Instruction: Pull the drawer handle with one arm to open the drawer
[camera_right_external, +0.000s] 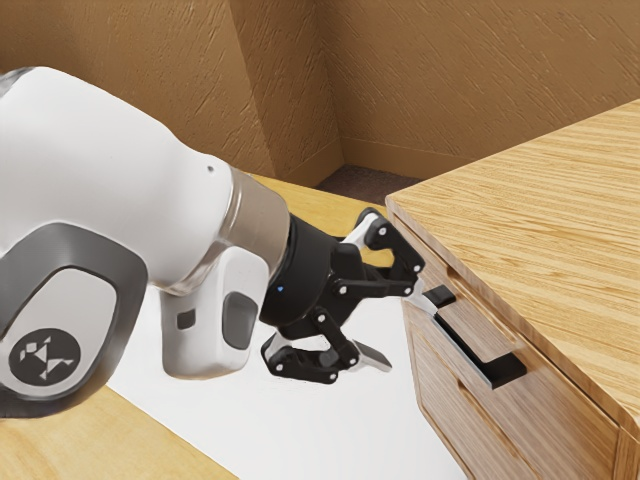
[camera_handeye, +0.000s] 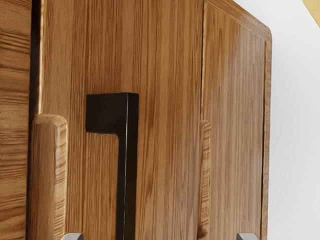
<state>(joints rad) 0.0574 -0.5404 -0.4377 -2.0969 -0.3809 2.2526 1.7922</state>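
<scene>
My pincer (camera_right_external: 402, 330) is spread wide, side-on in front of the wooden cabinet (camera_right_external: 540, 200) that stands on the white tabletop (camera_right_external: 300, 430) at the exterior view's right. It grips nothing. In the exterior view its upper finger reaches to the near end of the black drawer handle (camera_right_external: 482, 357) and looks to be touching it or just beside it; I cannot tell which. The lower finger hangs well clear of the handle, out over the tabletop.

The handle is a straight black bar with a squared end, mounted on the upper drawer (camera_right_external: 545, 400) just under the cabinet's overhanging top. From the wrist view I see the handle (camera_handeye: 125, 165) running along the drawer front (camera_handeye: 165, 75). The grey fingertips (camera_handeye: 72, 236) stand on either side of it, apart from it, and the bar is nearer one tip than the other. A dark, narrow seam runs along one edge of the drawer front. From the exterior view the drawer appears level with the cabinet's face, not drawn out.
</scene>
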